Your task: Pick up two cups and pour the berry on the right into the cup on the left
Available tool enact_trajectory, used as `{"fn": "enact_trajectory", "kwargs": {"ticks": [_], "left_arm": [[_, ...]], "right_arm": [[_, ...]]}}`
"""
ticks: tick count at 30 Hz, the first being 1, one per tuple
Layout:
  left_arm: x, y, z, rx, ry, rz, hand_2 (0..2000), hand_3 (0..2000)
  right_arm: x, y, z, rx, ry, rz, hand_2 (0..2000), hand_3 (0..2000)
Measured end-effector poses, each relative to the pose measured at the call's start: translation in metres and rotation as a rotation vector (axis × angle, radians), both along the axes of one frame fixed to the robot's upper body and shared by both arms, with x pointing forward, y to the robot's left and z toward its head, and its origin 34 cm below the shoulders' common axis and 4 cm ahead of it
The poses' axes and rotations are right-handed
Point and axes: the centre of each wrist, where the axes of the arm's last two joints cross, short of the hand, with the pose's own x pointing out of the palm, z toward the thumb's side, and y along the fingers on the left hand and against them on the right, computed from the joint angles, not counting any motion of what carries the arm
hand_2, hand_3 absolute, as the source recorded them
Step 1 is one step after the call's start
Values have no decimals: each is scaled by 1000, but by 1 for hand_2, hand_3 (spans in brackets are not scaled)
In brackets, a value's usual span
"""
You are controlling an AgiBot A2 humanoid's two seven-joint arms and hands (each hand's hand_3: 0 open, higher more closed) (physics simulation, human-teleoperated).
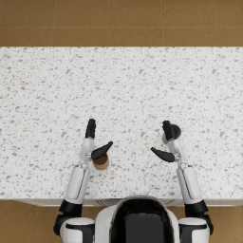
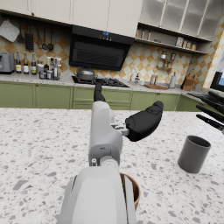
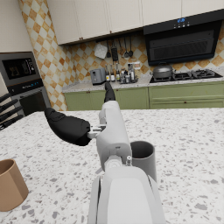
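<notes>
Left hand (image 1: 93, 142) spread, holding nothing — thumb out toward 3 o'clock, fingers toward 12. The brown cup (image 1: 100, 162) sits on the counter (image 1: 121, 80) at its 5 o'clock, just beside the wrist and partly under the forearm; from the left wrist view the rim (image 2: 131, 189) peeks out below the arm, not between the fingers. Right hand (image 1: 168, 142) also spread and empty, thumb toward 9 o'clock. The grey cup (image 1: 173, 131) stands at its 1 o'clock, close against the fingers; contact cannot be told. In the right wrist view it (image 3: 143, 159) shows behind the forearm on the side away from the thumb, so it is not in the grasp. No berry can be made out from any view; presumably it lies inside the grey cup. Judgement: reach stage, neither cup secured. To do it well, each hand should back off and re-centre so its cup stands between thumb and fingers — the left needs the larger correction. Close at mid-height on the wall, keep the cups upright, and lift straight. The risk is a forearm or knuckle nudging a cup over before closing.
</notes>
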Motion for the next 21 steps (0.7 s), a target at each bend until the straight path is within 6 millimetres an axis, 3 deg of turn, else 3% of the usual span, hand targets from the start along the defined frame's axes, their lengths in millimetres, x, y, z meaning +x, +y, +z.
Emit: {"fn": "enact_trajectory", "kwargs": {"ticks": [18,21], "left_arm": [[0,0,0,0,0,0,0,0],[-4,-3,-4,-1,-64,-63,0,0]], "right_arm": [[0,0,0,0,0,0,0,0],[-1,5,-6,41,-23,-52,0,0]]}}
